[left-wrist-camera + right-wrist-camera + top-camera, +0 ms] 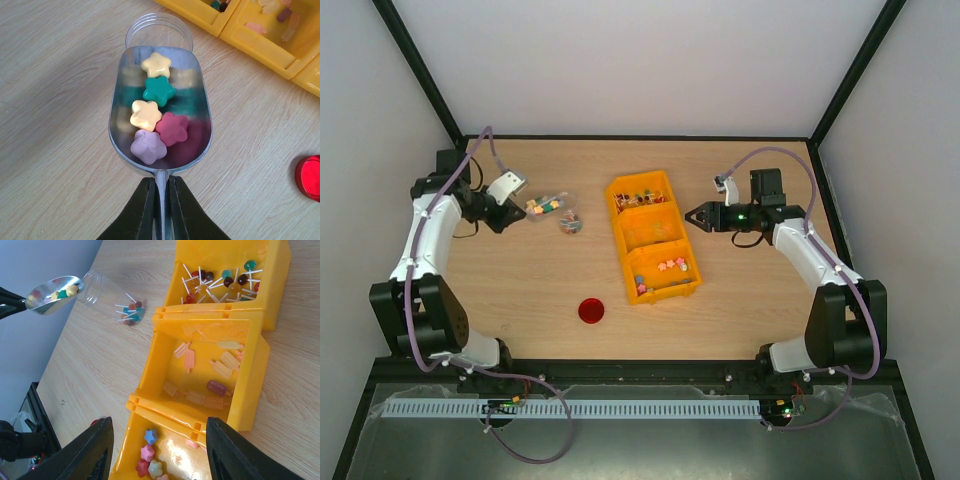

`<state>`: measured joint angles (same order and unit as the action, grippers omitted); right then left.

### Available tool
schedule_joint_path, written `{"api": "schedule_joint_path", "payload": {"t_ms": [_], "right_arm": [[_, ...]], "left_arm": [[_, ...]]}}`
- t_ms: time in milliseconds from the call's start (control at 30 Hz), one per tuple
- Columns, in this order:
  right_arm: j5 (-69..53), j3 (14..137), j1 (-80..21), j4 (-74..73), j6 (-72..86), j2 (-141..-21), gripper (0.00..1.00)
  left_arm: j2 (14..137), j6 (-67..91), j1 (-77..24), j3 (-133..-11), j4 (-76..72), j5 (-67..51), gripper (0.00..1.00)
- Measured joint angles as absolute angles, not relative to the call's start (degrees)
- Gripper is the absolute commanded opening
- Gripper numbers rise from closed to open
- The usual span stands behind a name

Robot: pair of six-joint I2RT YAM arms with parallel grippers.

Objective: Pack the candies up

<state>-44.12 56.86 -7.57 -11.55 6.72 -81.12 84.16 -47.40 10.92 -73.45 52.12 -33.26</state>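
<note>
My left gripper [161, 200] is shut on the handle of a metal scoop [197, 107]. Several star-shaped candies [152, 117] in yellow, green, magenta and lilac lie in the scoop. Its tip is at the mouth of a clear jar [159, 27], which stands upright with lollipops at its bottom. In the top view the left gripper [508, 214] and scoop [542, 207] are left of the jar [568, 218]. More star candies [151, 460] sit in the near compartment of the yellow bin [200, 315]. My right gripper [157, 455] hangs open above that bin.
The yellow bin [620, 240] has three compartments: lollipops at the far end, ice-lolly sweets in the middle, stars [672, 265] nearest. A red lid [591, 310] lies on the wooden table in front of the bin and shows at the right edge [309, 177].
</note>
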Motion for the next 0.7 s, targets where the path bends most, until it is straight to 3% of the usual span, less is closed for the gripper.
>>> {"api": "schedule_joint_path", "payload": {"t_ms": [700], "right_arm": [[-44.1, 56.6, -7.6, -10.8, 6.8, -81.0, 0.53]], "left_arm": [[86.5, -48.4, 8.0, -77.5, 56.4, -29.5, 0.02]]}}
